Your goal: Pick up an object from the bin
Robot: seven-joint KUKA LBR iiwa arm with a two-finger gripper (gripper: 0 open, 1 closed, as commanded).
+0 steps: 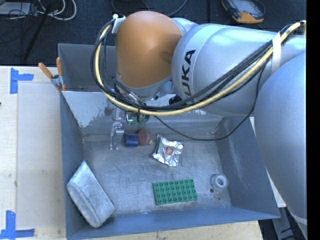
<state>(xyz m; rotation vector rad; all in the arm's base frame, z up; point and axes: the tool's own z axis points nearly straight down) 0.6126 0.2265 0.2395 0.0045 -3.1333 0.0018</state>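
Note:
My gripper (115, 142) hangs below the orange wrist cover, low over the bin's far left floor. Just to its right lies a small blue cylinder (131, 141), close beside the gripper's metal tip. I cannot tell whether they touch. A brownish-pink lump (145, 136) rests against the cylinder's right side. A crumpled piece of silver foil (168, 151) with red marks lies further right, apart from the gripper.
A green studded building plate (174, 191) lies flat near the front wall. A grey ring (218, 182) sits at the front right. A grey oblong block (90, 194) lies in the front left corner. The arm and its cables cover the bin's back right.

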